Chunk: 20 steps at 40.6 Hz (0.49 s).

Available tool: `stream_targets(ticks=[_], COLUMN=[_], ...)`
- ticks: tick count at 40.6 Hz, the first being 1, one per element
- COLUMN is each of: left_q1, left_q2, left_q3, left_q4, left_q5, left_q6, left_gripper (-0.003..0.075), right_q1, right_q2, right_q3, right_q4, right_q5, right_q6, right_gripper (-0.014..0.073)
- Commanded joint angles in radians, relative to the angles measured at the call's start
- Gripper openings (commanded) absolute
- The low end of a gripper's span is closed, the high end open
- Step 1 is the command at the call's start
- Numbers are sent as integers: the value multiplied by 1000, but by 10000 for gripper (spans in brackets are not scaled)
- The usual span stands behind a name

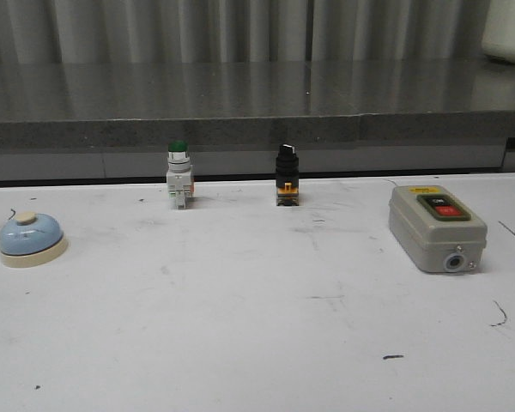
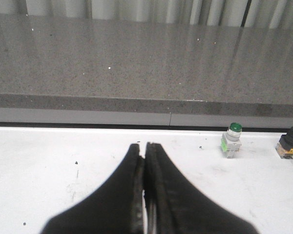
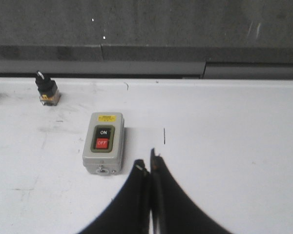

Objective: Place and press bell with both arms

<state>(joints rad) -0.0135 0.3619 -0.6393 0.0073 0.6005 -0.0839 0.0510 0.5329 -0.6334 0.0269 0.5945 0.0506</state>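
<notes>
The light-blue bell (image 1: 31, 239) with its cream base and button sits on the white table (image 1: 240, 326) at the far left in the front view. Neither arm shows in that view. The bell is out of both wrist views. In the left wrist view my left gripper (image 2: 145, 145) is shut, its black fingers pressed together over bare table with nothing between them. In the right wrist view my right gripper (image 3: 148, 160) is likewise shut on nothing, its tips just beside the near end of the grey box.
A green-capped pushbutton switch (image 1: 178, 176) (image 2: 231, 140) and a black selector switch (image 1: 286, 175) (image 2: 288, 143) (image 3: 46, 87) stand near the table's back edge. A grey box with ON and OFF buttons (image 1: 436, 227) (image 3: 104, 142) lies at the right. A dark raised ledge (image 1: 257, 103) runs behind the table.
</notes>
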Motion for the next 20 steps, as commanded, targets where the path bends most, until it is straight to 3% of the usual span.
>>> stream_targets(ticks=[1,15,20], left_q1=[0,0,0], left_q2=[37,85,97], left_q3=[-29,-29,-29], left_q4=[-7,-7,-7], left_q5=[-63,-71,-71], left_q6=[-4,-4,-4], left_gripper=[-20,-20,-15], right_q1=[-8,-8,-8], right_q2=[65,166,167], right_q3=[-34,-34,-34], right_q4=[-13,-27,-54], right_q5=[-65,-64,-69], right_q6=[-11,-12,-35], right_gripper=[-69,-64,41])
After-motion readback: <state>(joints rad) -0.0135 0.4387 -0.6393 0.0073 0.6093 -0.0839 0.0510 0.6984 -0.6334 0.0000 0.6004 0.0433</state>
